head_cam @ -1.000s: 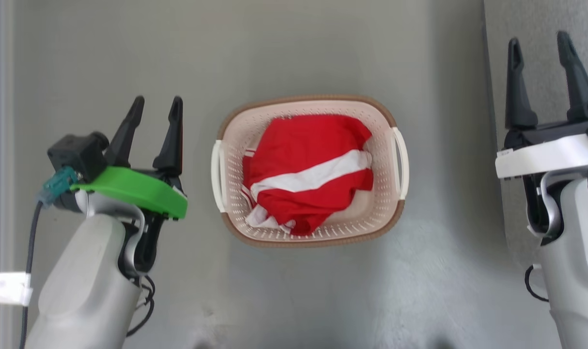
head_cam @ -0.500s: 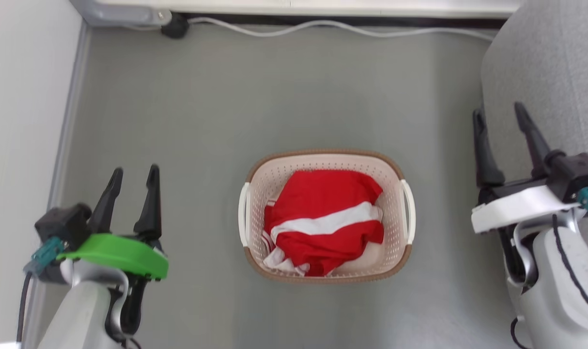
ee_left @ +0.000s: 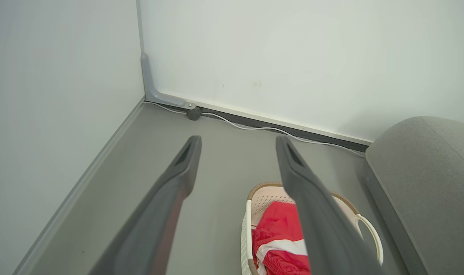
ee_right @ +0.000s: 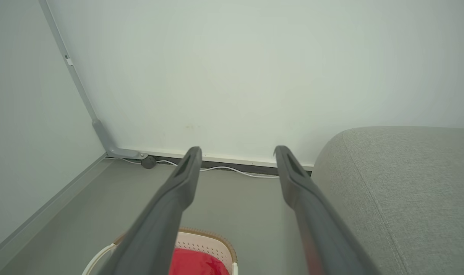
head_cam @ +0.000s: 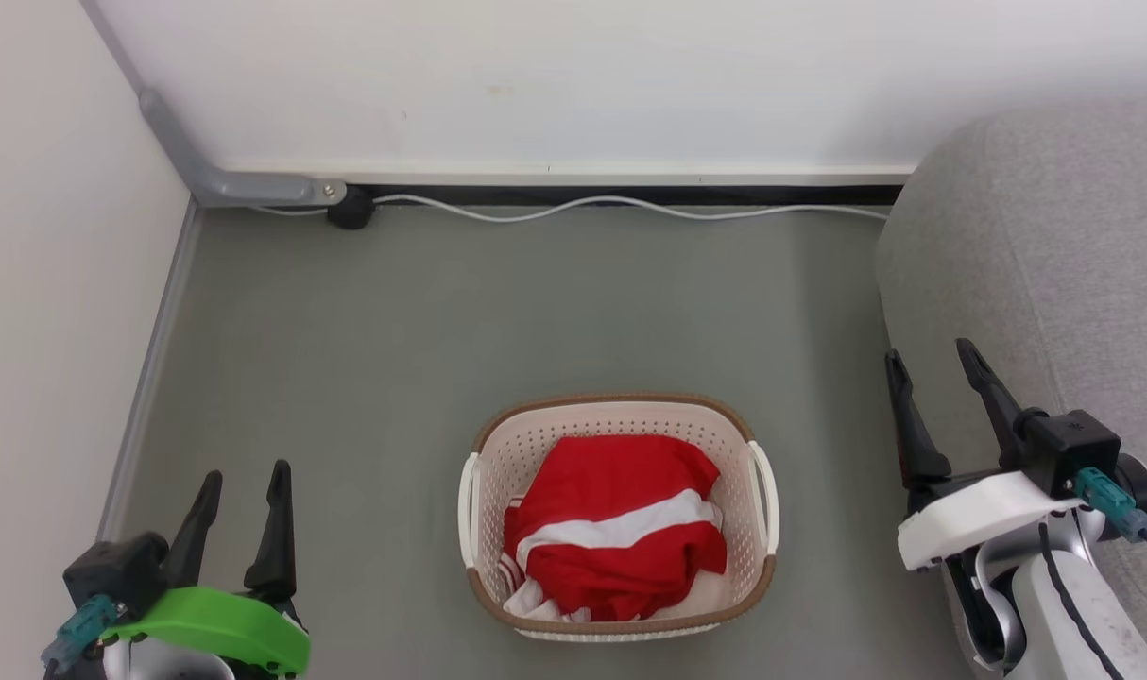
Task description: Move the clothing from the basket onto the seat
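Note:
A cream perforated basket [head_cam: 494,453] with a brown rim stands on the grey floor, low in the head view. Crumpled red clothing [head_cam: 621,529] with a white band lies inside it. The left wrist view catches the same basket [ee_left: 262,196] and the clothing [ee_left: 279,236]; the right wrist view shows the basket [ee_right: 205,238] too. The grey seat [head_cam: 1036,274] rises at the right. My left gripper [head_cam: 246,480] is open, left of the basket and apart from it. My right gripper [head_cam: 930,361] is open, right of the basket beside the seat's edge. Both hold nothing.
White walls meet in a corner at the back left, with a grey conduit [head_cam: 205,175] running down it. A white cable [head_cam: 611,206] lies along the baseboard. Bare grey floor [head_cam: 498,312] stretches between the basket and the back wall.
The head camera has tilted up, so the basket and both grippers sit lower in the picture and the back wall has come into view. Both grippers stay open.

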Motion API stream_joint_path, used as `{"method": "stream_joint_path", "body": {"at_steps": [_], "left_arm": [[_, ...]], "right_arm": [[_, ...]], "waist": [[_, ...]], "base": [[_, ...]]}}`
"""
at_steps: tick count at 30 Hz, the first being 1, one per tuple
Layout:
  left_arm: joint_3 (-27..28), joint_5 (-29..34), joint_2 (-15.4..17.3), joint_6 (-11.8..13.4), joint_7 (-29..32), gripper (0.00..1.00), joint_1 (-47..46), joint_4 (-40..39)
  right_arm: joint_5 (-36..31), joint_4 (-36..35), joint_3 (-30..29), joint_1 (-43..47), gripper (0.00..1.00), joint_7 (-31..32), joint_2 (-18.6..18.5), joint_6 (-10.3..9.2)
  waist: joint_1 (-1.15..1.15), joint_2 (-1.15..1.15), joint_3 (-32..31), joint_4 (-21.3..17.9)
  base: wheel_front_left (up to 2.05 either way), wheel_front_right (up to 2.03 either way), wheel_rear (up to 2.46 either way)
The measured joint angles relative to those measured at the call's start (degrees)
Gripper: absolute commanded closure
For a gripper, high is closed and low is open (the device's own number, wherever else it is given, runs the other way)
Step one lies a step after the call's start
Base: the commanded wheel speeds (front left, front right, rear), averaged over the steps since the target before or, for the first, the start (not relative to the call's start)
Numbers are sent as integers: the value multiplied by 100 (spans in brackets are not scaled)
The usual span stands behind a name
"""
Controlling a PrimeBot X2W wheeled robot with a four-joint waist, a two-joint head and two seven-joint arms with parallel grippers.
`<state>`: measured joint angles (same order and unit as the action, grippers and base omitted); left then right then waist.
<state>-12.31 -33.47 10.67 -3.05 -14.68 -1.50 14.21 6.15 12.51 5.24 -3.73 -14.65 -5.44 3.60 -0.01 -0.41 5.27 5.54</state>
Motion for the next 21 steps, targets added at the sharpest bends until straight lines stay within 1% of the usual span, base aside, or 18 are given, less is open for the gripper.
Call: {"method": "stream_joint_path", "body": {"at_steps": [11,16,21], "left_arm": [[20,194,-2,-49,1,0,356,-283],[47,209,-10,-51,1,0,454,-425],[114,218,-9,-54,1,0,588,-595]], "right_arm": [[14,-74,-40,277,0,0,9,0],[14,-115,-53,314,0,0,9,0],[14,-253,-48,315,0,0,12,0]], "waist": [[0,0,-454,-266],[0,0,-507,-338],[0,0,-419,-372]], "base": [[0,0,0],[0,0,0],[0,0,0]]}}
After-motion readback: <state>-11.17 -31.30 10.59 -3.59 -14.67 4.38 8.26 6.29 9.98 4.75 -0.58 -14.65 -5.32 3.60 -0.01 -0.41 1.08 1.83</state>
